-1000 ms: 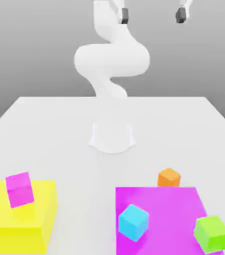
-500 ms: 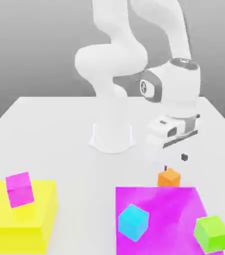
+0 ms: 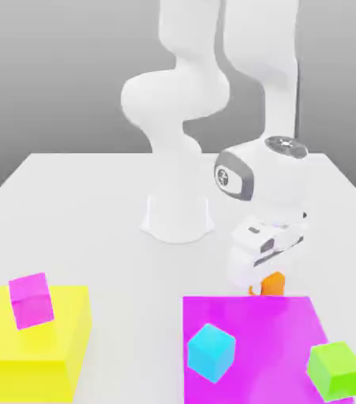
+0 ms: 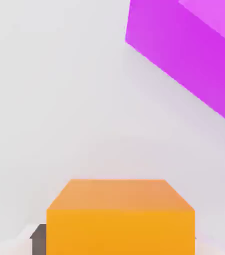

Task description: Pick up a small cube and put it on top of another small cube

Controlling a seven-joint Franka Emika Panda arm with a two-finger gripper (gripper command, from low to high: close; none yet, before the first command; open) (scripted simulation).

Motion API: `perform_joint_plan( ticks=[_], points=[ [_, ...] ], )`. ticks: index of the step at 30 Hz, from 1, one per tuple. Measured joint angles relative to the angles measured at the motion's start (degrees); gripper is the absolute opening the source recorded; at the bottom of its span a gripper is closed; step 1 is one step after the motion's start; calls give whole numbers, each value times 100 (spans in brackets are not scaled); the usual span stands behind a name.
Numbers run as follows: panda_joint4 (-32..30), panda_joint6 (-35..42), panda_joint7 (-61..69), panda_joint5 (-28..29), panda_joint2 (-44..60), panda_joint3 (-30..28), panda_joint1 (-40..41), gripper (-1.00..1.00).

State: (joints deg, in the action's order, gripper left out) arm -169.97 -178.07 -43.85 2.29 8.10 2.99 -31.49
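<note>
Gripper (image 3: 269,278) seen low at orange cube (image 3: 274,282), directly over it; cube on table (image 3: 86,205), just beside large magenta block (image 3: 260,331). Finger state cannot be told. Pink cube (image 3: 31,300) perched on yellow block (image 3: 35,339), well apart toward exterior view's left.

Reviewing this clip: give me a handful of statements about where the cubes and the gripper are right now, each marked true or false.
1. The small pink cube sits on the yellow block. True.
2. The orange cube is stacked on the small pink cube. False: it lies on the table beside the magenta block, far from the pink cube.
3. The gripper is down at the orange cube. True.
4. The cyan cube rests on the yellow block. False: it is on the magenta block.
5. The green cube is on the magenta block. True.
</note>
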Motion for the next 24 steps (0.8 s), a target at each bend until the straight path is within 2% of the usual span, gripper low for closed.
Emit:
perform_joint_plan(
  ticks=[4,7,18,22,24],
  points=[
    [-147,666,268,-390,-812,168,46,-100],
    [-100,1196,395,-369,-1300,16,170,-100],
    [1757,3295,2199,129,-1603,-2059,2077,-100],
    [2303,3933,2783,272,-1707,-2699,2697,-100],
    [2572,4009,3175,177,-1498,-3046,2942,-100]
  ],
)
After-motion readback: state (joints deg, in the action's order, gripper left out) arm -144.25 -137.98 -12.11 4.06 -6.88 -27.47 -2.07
